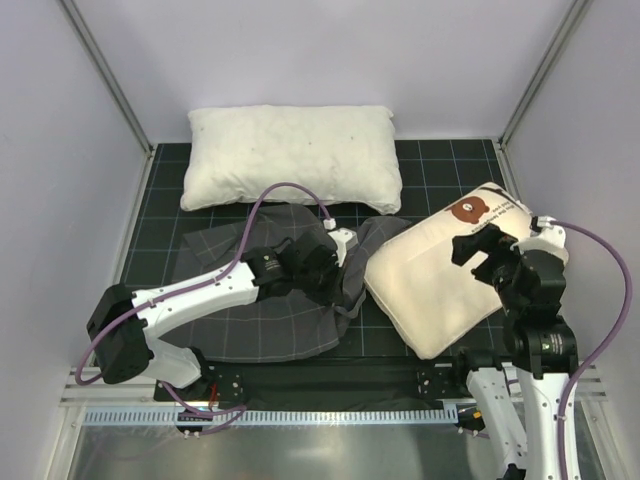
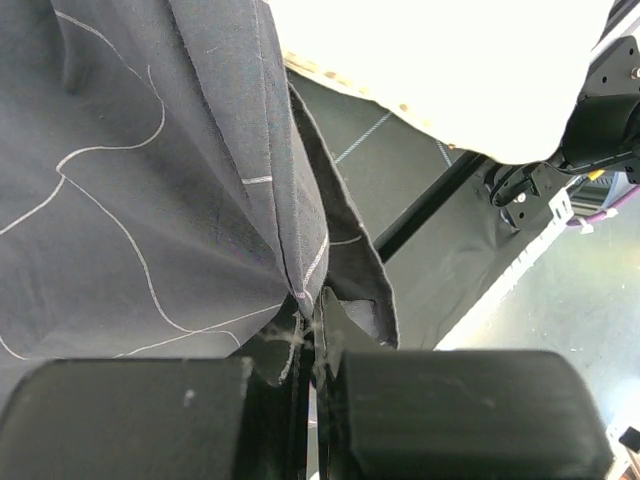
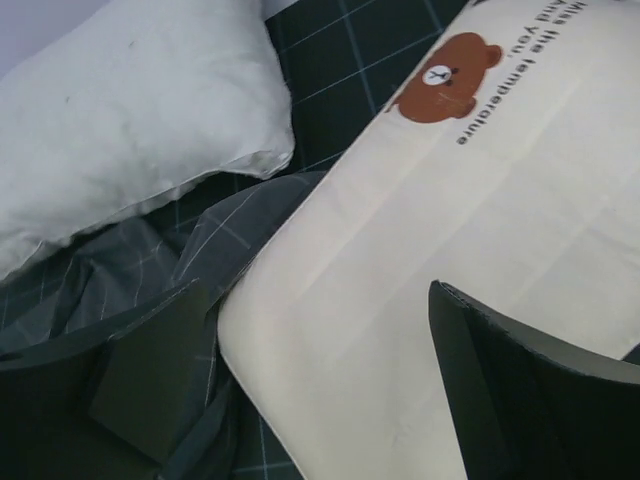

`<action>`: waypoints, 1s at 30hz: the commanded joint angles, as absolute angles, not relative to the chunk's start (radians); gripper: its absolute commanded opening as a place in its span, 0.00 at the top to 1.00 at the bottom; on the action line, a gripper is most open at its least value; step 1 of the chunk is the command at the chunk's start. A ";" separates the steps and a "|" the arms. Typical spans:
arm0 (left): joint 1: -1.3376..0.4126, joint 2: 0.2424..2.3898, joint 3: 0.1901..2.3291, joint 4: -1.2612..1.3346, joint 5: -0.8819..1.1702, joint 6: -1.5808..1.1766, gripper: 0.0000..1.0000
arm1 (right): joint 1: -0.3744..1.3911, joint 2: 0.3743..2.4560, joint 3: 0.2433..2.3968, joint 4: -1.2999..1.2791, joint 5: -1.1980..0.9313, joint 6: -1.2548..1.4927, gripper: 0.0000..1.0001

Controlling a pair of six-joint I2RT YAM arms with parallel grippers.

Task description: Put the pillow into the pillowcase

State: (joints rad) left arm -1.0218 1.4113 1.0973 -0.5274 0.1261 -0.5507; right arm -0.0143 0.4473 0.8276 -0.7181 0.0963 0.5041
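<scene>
The cream pillow (image 1: 435,285) with its brown bear print (image 1: 470,210) lies tilted at the right of the mat. The dark grey grid pillowcase (image 1: 265,305) lies crumpled at centre left, its edge touching the pillow's left side. My left gripper (image 1: 347,262) is shut on the pillowcase's edge; in the left wrist view the fabric (image 2: 150,180) hangs pinched between the jaws of that gripper (image 2: 312,335), with the pillow (image 2: 450,70) just beyond. My right gripper (image 1: 482,252) is open over the pillow; in the right wrist view it (image 3: 320,365) straddles the pillow (image 3: 420,230) near the corner that meets the pillowcase (image 3: 150,260).
A larger plain white lumpy pillow (image 1: 292,155) lies at the back of the dark gridded mat (image 1: 440,165), and also shows in the right wrist view (image 3: 130,110). Pale walls and metal posts enclose the space. A metal rail (image 1: 330,415) runs along the near edge.
</scene>
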 commanded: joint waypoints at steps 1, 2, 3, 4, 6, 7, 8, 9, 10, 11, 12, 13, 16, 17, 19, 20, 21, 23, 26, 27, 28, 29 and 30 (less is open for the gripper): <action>-1.025 1.408 1.127 -0.498 0.127 -0.549 0.98 | -0.012 0.506 0.931 -0.710 -0.205 0.283 0.00; -1.025 1.410 1.137 -0.506 0.098 -0.545 0.98 | -0.012 0.552 0.939 -0.727 -0.266 0.259 0.00; -1.023 1.411 1.144 -0.515 0.081 -0.538 0.98 | -0.012 0.570 0.943 -0.761 -0.326 0.229 0.00; -1.023 1.411 1.150 -0.538 0.057 -0.526 0.98 | -0.012 0.578 0.934 -0.767 -0.340 0.218 0.00; -1.014 1.413 1.166 -0.558 -0.011 -0.519 0.98 | -0.006 0.578 0.896 -0.765 -0.370 0.184 0.00; -1.005 1.414 1.169 -0.566 -0.024 -0.517 0.98 | -0.003 0.580 0.887 -0.768 -0.376 0.183 0.00; -0.996 1.416 1.169 -0.566 -0.020 -0.515 0.98 | 0.000 0.581 0.879 -0.759 -0.383 0.184 0.00; -0.974 1.416 1.166 -0.566 -0.017 -0.515 0.98 | 0.043 0.587 0.874 -0.758 -0.379 0.189 0.00; -0.963 1.419 1.166 -0.568 -0.015 -0.514 0.98 | 0.063 0.598 0.876 -0.759 -0.364 0.195 0.00; -0.954 1.420 1.166 -0.568 -0.014 -0.514 0.98 | 0.124 0.632 0.879 -0.764 -0.333 0.196 0.00; -0.940 1.424 1.161 -0.566 -0.021 -0.511 0.98 | 0.159 0.652 0.884 -0.767 -0.255 0.201 0.00; -0.936 1.425 1.160 -0.565 -0.026 -0.512 0.98 | 0.204 0.673 0.885 -0.769 -0.200 0.225 0.00; -0.923 1.425 1.140 -0.552 -0.032 -0.522 0.98 | 0.449 0.777 0.887 -0.742 0.034 0.273 0.00; -0.922 1.427 1.134 -0.539 -0.031 -0.525 0.98 | 0.503 0.805 0.891 -0.744 0.093 0.284 0.00; -0.920 1.428 1.114 -0.528 -0.028 -0.534 0.98 | 0.613 0.889 0.905 -0.759 0.185 0.288 0.00; -0.920 1.430 1.111 -0.523 -0.025 -0.538 0.98 | 0.638 0.916 0.910 -0.767 0.214 0.285 0.00; -0.920 1.433 1.103 -0.514 -0.022 -0.543 0.98 | 0.685 0.966 0.913 -0.770 0.230 0.285 0.00; -0.920 1.440 1.092 -0.506 -0.014 -0.546 0.98 | 0.722 1.015 0.905 -0.776 0.265 0.284 0.00; -0.920 1.439 1.081 -0.495 -0.012 -0.551 0.99 | 0.764 1.097 0.887 -0.781 0.334 0.310 0.00; -0.920 1.437 1.078 -0.491 -0.011 -0.554 0.99 | 0.767 1.113 0.884 -0.782 0.348 0.311 0.00; -0.920 1.428 1.072 -0.491 -0.011 -0.555 0.99 | 0.772 1.147 0.885 -0.784 0.342 0.316 0.01; -0.920 1.425 1.072 -0.489 -0.009 -0.555 0.99 | 0.776 1.164 0.890 -0.779 0.342 0.314 0.00; -0.920 1.419 1.069 -0.488 -0.008 -0.558 0.99 | 0.782 1.181 0.891 -0.776 0.344 0.318 0.00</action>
